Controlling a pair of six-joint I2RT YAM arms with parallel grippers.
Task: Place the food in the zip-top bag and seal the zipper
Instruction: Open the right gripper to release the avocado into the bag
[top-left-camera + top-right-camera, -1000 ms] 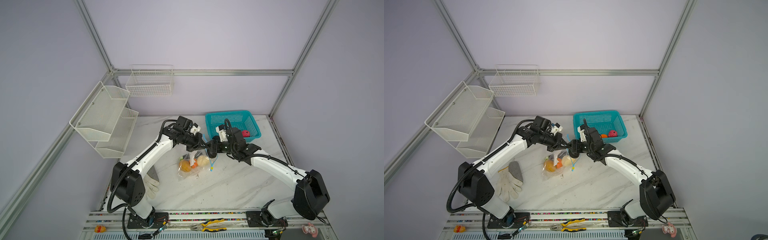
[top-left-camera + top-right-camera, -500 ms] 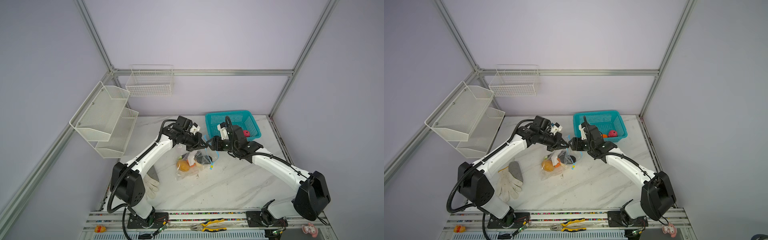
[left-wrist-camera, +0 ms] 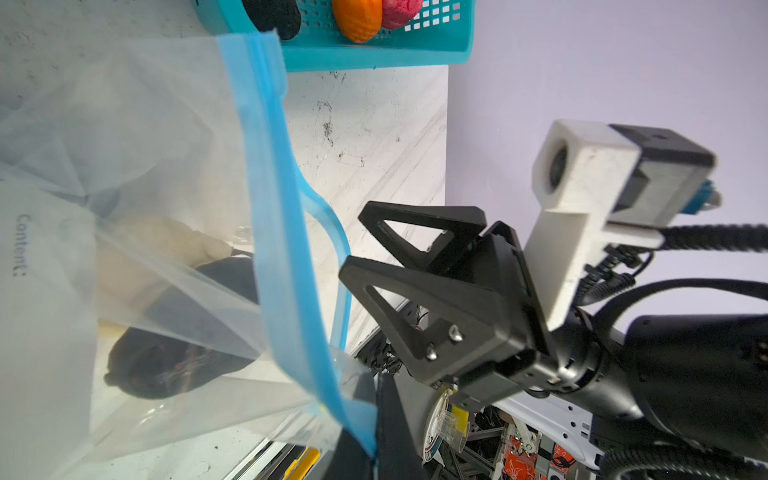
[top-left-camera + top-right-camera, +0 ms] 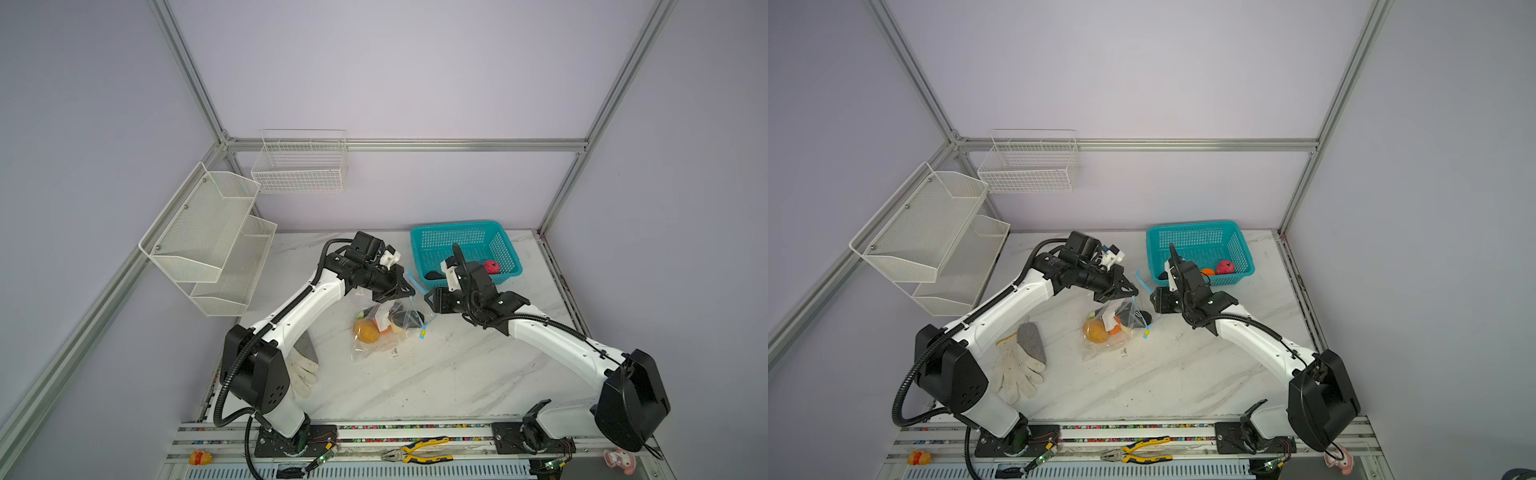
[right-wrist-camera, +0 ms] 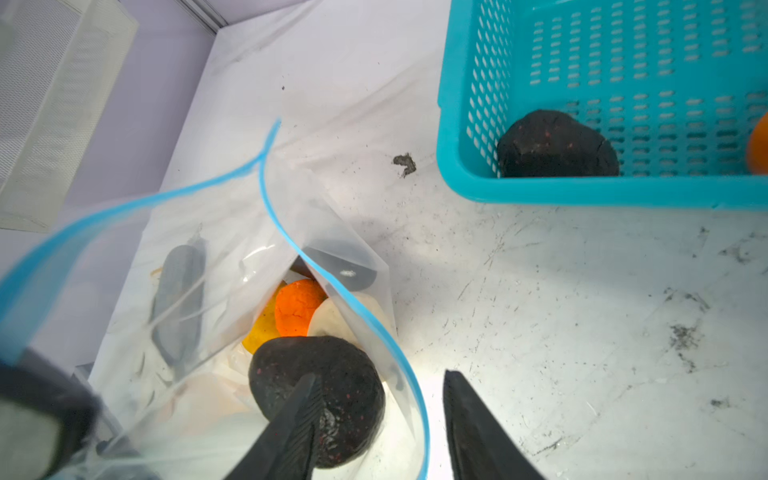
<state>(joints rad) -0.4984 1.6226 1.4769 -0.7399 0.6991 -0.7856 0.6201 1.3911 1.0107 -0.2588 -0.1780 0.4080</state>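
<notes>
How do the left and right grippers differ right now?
The left gripper has its jaws shut on the bag's blue zipper edge, holding the mouth up; the right gripper has its jaws apart and grips nothing. The left gripper touches the bag; the right gripper sits at the mouth, near a black fruit lying inside. Both are black and face each other across the bag.

A dark black-green food piece [image 4: 409, 320] now lies in the right side of the zip-top bag [image 4: 374, 351] at mid-frame; a second ago it is not there. The right gripper [image 4: 427, 298] has backed slightly rightward from the bag's mouth.
</notes>
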